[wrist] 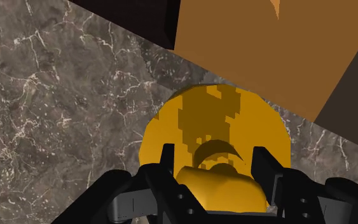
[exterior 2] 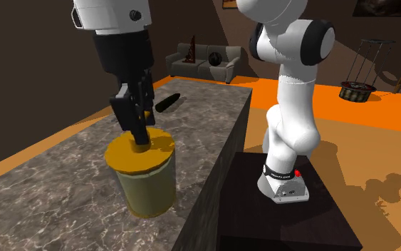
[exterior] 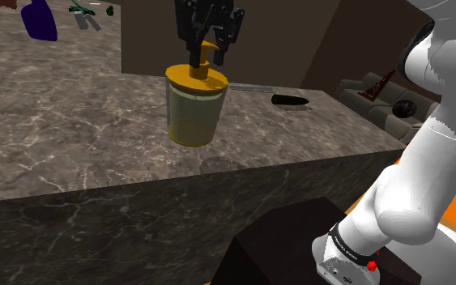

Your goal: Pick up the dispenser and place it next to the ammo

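Observation:
The dispenser [exterior: 193,113] is a stout, translucent yellowish jar with an orange-yellow lid and pump on top; it stands upright near the front edge of the dark marble counter [exterior: 64,138]. My gripper [exterior: 207,58] comes down from above and is shut on the pump head. In the wrist view the fingers [wrist: 166,164] clasp the pump from both sides above the round lid of the dispenser [wrist: 215,114]. The ammo [exterior: 291,99], a dark bullet-shaped piece, lies on the counter further along. From the second exterior view, the gripper [exterior 2: 140,132] sits on the dispenser [exterior 2: 149,182], with the ammo [exterior 2: 167,103] behind.
A purple bottle [exterior: 38,20] and some small items [exterior: 84,18] sit on a far surface. A grey sofa [exterior 2: 204,60] stands beyond the counter's end. The counter edge [exterior 2: 213,178] drops off close beside the dispenser, with the dark stand [exterior 2: 291,214] below on orange floor.

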